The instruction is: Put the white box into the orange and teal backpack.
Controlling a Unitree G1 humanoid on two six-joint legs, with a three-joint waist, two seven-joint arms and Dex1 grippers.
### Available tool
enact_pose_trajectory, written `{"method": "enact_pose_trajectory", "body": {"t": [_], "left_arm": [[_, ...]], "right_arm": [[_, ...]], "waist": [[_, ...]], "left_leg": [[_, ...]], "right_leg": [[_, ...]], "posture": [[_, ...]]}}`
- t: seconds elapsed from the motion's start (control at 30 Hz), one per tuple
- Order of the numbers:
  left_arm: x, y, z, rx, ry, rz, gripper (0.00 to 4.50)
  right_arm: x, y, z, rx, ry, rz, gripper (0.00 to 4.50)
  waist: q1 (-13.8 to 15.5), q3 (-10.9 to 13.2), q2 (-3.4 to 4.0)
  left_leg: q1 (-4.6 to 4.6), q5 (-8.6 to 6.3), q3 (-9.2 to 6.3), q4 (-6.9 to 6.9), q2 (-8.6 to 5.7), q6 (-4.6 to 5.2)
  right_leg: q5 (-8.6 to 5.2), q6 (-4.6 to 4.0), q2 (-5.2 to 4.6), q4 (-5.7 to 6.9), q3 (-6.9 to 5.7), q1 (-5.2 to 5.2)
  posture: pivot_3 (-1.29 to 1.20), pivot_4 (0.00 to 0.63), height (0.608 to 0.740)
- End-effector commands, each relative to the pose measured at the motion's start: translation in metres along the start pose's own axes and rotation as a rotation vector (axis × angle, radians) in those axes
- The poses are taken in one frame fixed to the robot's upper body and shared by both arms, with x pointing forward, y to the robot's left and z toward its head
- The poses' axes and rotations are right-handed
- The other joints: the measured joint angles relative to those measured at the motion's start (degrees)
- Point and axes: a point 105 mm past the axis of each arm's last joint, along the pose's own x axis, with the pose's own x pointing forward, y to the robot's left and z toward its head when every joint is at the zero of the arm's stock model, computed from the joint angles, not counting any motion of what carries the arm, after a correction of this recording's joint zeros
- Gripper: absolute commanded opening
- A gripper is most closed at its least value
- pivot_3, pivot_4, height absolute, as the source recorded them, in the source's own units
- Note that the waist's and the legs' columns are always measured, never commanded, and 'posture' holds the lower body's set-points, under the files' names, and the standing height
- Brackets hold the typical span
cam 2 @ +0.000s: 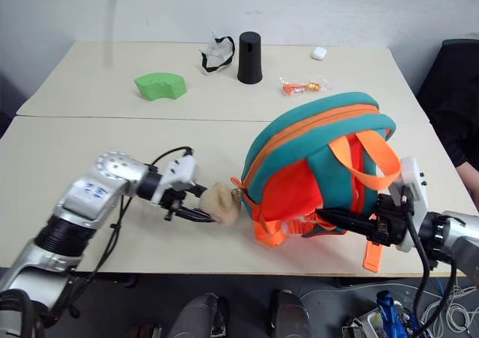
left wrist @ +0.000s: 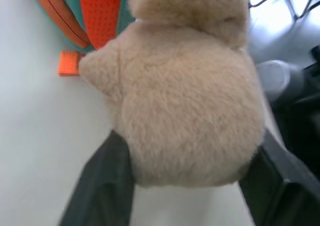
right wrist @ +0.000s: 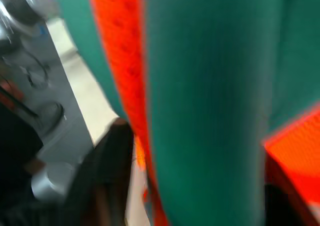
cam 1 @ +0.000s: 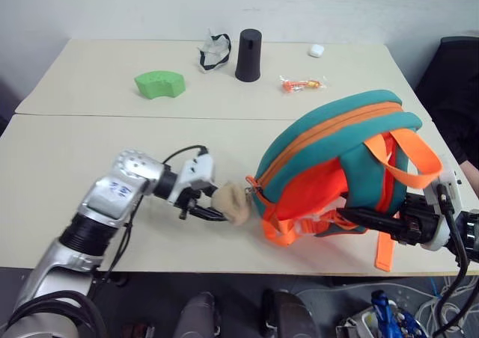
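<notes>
The right gripper (cam 2: 329, 220), jaws apart astride the backpack (cam 2: 314, 158) at five o'clock, mirrors the left gripper (cam 1: 213, 215), jaws apart around the plush toy (cam 1: 233, 202) at nine o'clock on the counter (cam 1: 75, 166).

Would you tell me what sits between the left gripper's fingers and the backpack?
The tan plush toy, seen in the left eye view, lies between the left gripper and the backpack.

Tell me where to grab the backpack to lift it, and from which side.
Take the orange top handle loop on the backpack, coming from the robot's right. It arches free of the teal body, leaving a gap for a finger, whereas the body is bulky and soft.
</notes>
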Motion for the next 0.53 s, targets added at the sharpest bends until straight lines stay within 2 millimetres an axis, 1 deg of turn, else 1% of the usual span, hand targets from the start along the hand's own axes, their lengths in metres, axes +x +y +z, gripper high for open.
{"method": "enact_pose_trajectory", "body": {"t": [0.03, 0.07, 0.1, 0.13, 0.2, 0.23, 0.3, 0.33, 0.37, 0.43, 0.53], "left_arm": [[-0.029, -0.015, 0.009, -0.014, -0.04, -0.004, 3.86], [-0.037, -0.017, 0.009, -0.028, -0.042, 0.006, 4.14], [-0.044, -0.018, 0.009, -0.038, -0.043, 0.02, 4.47], [-0.051, -0.019, 0.01, -0.045, -0.043, 0.033, 4.49], [-0.061, -0.022, 0.013, -0.055, -0.045, 0.051, 4.49], [-0.07, -0.023, 0.015, -0.061, -0.05, 0.072, 4.49], [-0.087, -0.026, 0.022, -0.067, -0.075, 0.112, 4.49], [-0.096, -0.026, 0.029, -0.06, -0.092, 0.145, 4.49], [-0.103, -0.027, 0.036, -0.057, -0.109, 0.17, 4.49], [-0.111, -0.03, 0.044, -0.053, -0.138, 0.199, 4.49], [-0.111, -0.033, 0.047, -0.045, -0.153, 0.219, 4.49]], "right_arm": [[-0.034, -0.009, 0.013, -0.077, 0.04, -0.071, 3.67], [-0.045, -0.011, 0.014, -0.067, 0.05, -0.081, 3.97], [-0.054, -0.011, 0.015, -0.062, 0.058, -0.089, 4.38], [-0.063, -0.012, 0.018, -0.062, 0.067, -0.096, 4.44], [-0.078, -0.012, 0.022, -0.05, 0.079, -0.111, 4.44], [-0.089, -0.011, 0.026, -0.041, 0.08, -0.115, 4.44], [-0.106, -0.006, 0.037, -0.028, 0.072, -0.114, 4.44], [-0.113, -0.002, 0.043, -0.027, 0.063, -0.106, 4.44], [-0.117, 0.002, 0.049, -0.031, 0.054, -0.101, 4.44], [-0.122, 0.005, 0.057, -0.036, 0.033, -0.103, 4.44], [-0.122, 0.005, 0.064, -0.027, -0.007, -0.114, 4.44]], "waist": [[0.1, 0.0, 0.0], [0.2, 0.0, 0.0], [0.3, 0.0, 0.0], [0.3, 0.0, 0.0], [0.5, 0.0, -0.01], [0.5, 0.0, -0.01], [0.5, 0.0, -0.01], [0.4, 0.0, 0.0], [0.4, 0.0, 0.0], [0.3, 0.0, 0.0], [0.1, 0.0, 0.0]], "left_leg": [[0.0, 0.0, 0.0, 0.0, 0.0, -0.01], [0.0, 0.0, 0.0, 0.0, -0.01, -0.01], [0.03, 0.0, 0.0, 0.0, -0.02, 0.0], [0.04, -0.01, -0.01, 0.0, -0.03, 0.0], [0.02, -0.02, -0.04, 0.0, -0.03, 0.03], [0.02, -0.04, -0.05, 0.0, -0.03, 0.04], [0.01, -0.08, -0.05, 0.0, -0.03, 0.05], [0.01, -0.11, -0.05, 0.0, -0.02, 0.04], [-0.01, -0.12, -0.05, 0.0, 0.02, 0.02], [0.01, -0.14, -0.06, -0.02, 0.06, -0.02], [0.06, -0.16, -0.07, -0.02, 0.09, -0.07]], "right_leg": [[0.0, -0.01, 0.02, 0.0, -0.01, 0.0], [0.0, -0.01, 0.03, 0.0, -0.01, 0.01], [0.0, -0.01, 0.03, -0.01, -0.01, 0.05], [0.0, -0.01, 0.03, -0.02, -0.01, 0.06], [0.0, -0.01, 0.01, -0.05, -0.02, 0.08], [0.0, 0.0, -0.02, -0.07, -0.02, 0.09], [0.0, 0.0, -0.06, -0.1, -0.01, 0.09], [0.0, -0.01, -0.06, -0.11, -0.01, 0.08], [-0.01, -0.02, -0.05, -0.11, 0.0, 0.05], [-0.03, -0.06, -0.05, -0.11, -0.01, 0.06], [-0.04, -0.07, -0.06, -0.09, 0.02, 0.08]], "posture": [[0.0, 0.15, 0.74], [0.0, 0.15, 0.74], [0.0, 0.15, 0.74], [0.0, 0.15, 0.74], [0.0, 0.15, 0.74], [0.0, 0.15, 0.74], [0.0, 0.15, 0.74], [0.0, 0.15, 0.74], [0.0, 0.15, 0.74], [0.0, 0.15, 0.74], [0.0, 0.15, 0.74]]}}
